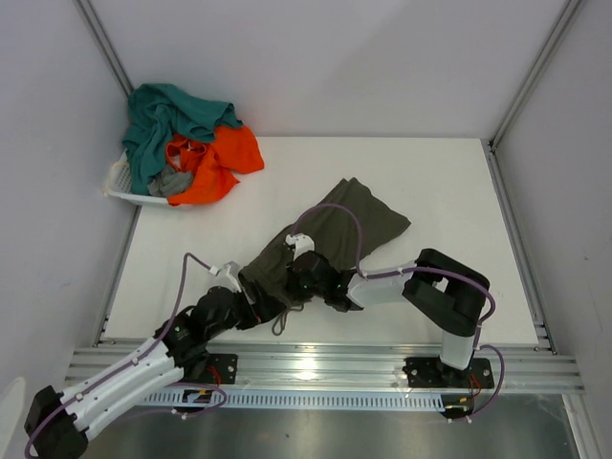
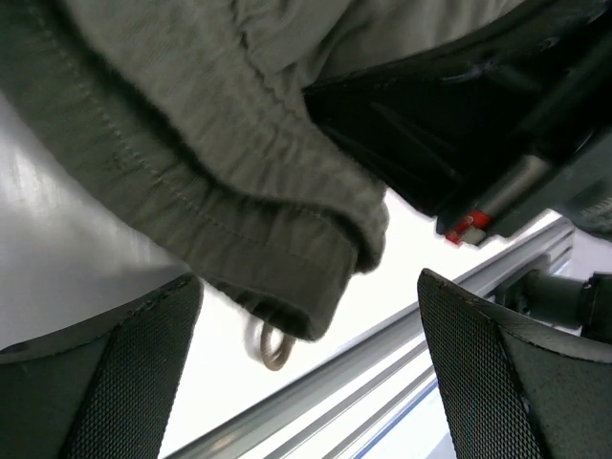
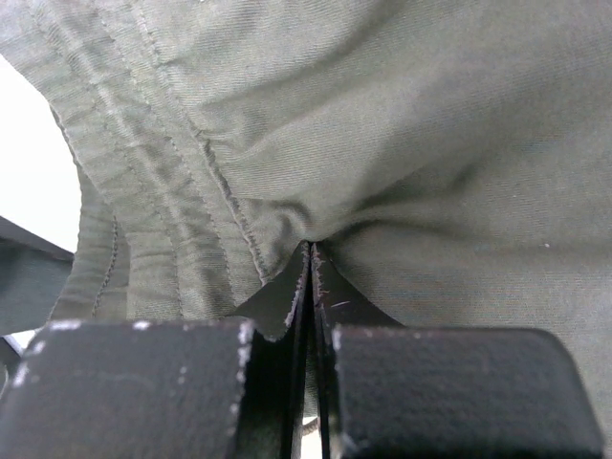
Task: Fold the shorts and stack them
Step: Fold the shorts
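My right gripper (image 3: 311,277) fills the right wrist view. Its two black fingers are pressed flat together, with a small pucker of the olive-green shorts (image 3: 402,143) nipped between the tips just beside a stitched seam. My left gripper (image 2: 306,287) stands wide apart, one ribbed pad on each side of the shorts' gathered waistband hem and touching nothing. A loop of drawstring (image 2: 271,344) hangs below that hem.

From above, the olive-green shorts (image 1: 344,225) lie crumpled on a slant. Both grippers crowd their near end and the legs trail away toward the far right.

My worry is the right pinch. It looks like only a thin fold, so a firm pull could let the cloth slide out. The left jaws sit so close to the right arm's black housing that closing or swinging could knock the two together. The drawstring loop could also snag on a finger and drag the waistband askew.

The table (image 1: 449,191) under the shorts is plain white and slightly shiny. On the near side of the shorts, an aluminium rail (image 1: 325,363) carries the arm bases. Well away to their far left, a white basket (image 1: 124,186) holds teal shorts (image 1: 158,120), orange shorts (image 1: 225,153) and a bit of grey cloth (image 1: 172,182). Pale walls with metal posts close in the space.
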`<state>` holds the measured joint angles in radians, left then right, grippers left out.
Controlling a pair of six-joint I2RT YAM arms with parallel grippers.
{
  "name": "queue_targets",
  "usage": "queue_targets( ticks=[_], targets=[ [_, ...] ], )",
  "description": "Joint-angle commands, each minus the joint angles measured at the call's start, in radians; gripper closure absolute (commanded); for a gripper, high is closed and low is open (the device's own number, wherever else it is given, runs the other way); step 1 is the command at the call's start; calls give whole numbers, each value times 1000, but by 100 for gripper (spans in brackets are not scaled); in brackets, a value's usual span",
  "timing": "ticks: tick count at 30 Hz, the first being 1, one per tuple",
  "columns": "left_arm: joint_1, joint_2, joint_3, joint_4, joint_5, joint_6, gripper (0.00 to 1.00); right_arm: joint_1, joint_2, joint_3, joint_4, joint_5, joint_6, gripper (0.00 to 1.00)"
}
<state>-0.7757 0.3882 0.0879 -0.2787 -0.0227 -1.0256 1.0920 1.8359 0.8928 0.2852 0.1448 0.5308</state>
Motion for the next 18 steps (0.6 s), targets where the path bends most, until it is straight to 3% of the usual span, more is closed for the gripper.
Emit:
queue_targets(
  ticks=[1,7,18],
  targets=[
    [3,136,-123,77,0,-28,2,14,26,26,-9,-34,-5,100],
    [4,319,-140,271,15,-73,5,32,16,32,-14,-34,-11,100],
    [32,150,-191,216,-120,-111,7,28,2,-69,78,-108,34,100]
  ],
)
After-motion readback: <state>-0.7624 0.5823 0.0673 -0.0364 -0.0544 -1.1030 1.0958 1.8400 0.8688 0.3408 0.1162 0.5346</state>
